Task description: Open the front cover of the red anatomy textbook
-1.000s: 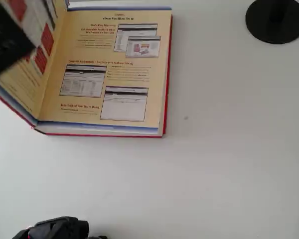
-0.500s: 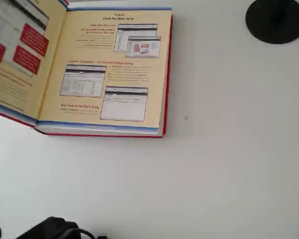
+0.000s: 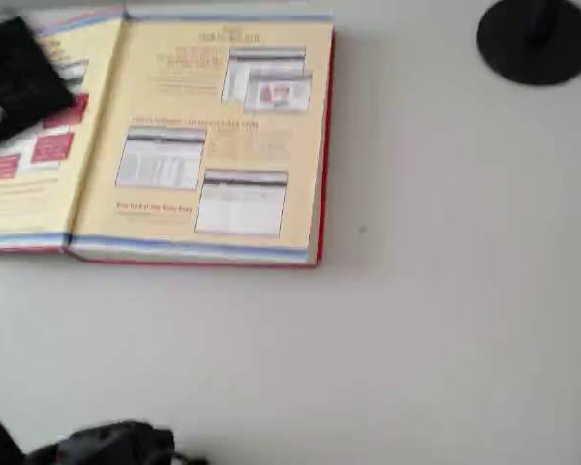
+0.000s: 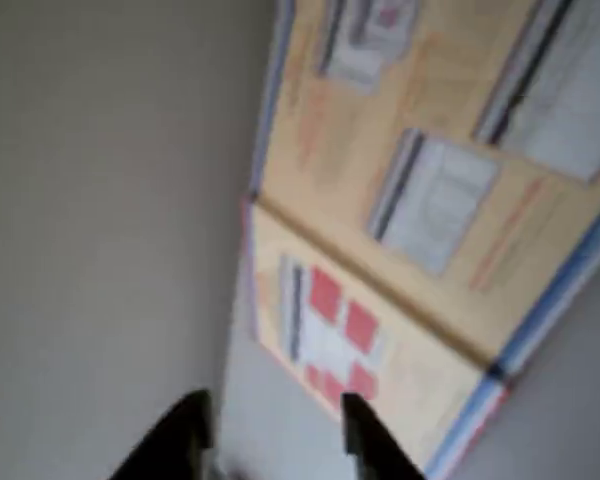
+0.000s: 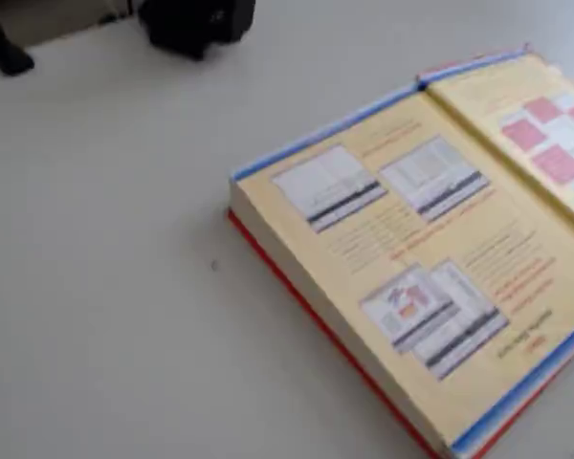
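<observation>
In the wrist view the gripper [image 4: 270, 440] sits at the bottom edge, its two dark fingers [image 4: 365, 435] spread apart with bare table showing in the gap and nothing held between them. Just past the fingertips lies the front cover [image 4: 365, 355], swung fully open, its cream-yellow inner side facing up with red boxes on it (the print is too blurred to read). Beyond the hinge line the red anatomy textbook [image 4: 460, 150] stretches away, its cream-yellow page carrying grey screenshots and a blue stripe along the edge.

In the overhead view the textbook [image 3: 223, 136] rests on the white table [image 3: 416, 339] toward the upper left, its red edge running down its right side and along the bottom. The front cover [image 3: 39, 184] lies open to the left of it, touching the table, with a dark blurred part of the arm over its upper corner. A black round disc [image 3: 537, 39] stands well apart at the upper right.

In the fixed view the thick book [image 5: 402, 258] fills the right side, with the open cover [image 5: 545, 134] lying behind it, sloping down from the top page.
</observation>
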`<action>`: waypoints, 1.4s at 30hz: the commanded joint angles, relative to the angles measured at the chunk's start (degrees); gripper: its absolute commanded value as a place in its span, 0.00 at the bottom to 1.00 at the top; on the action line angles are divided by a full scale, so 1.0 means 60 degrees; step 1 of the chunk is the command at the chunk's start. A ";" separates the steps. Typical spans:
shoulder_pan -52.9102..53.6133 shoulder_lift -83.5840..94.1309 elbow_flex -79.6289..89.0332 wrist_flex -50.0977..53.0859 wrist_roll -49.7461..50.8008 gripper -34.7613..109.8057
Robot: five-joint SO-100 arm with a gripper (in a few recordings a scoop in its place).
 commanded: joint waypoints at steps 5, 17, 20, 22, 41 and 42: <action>0.2856 0.4702 0.7148 -0.2739 -0.0264 0.24; 0.2373 1.0327 1.4941 -0.4233 -0.1494 0.24; 0.2139 1.2378 1.6377 -0.3530 -0.1509 0.24; 0.2124 1.2686 1.6919 -0.3281 -0.1465 0.24; 0.2212 1.2715 1.8091 -0.3223 -0.1421 0.24; 0.2212 1.2715 1.8091 -0.3223 -0.1421 0.24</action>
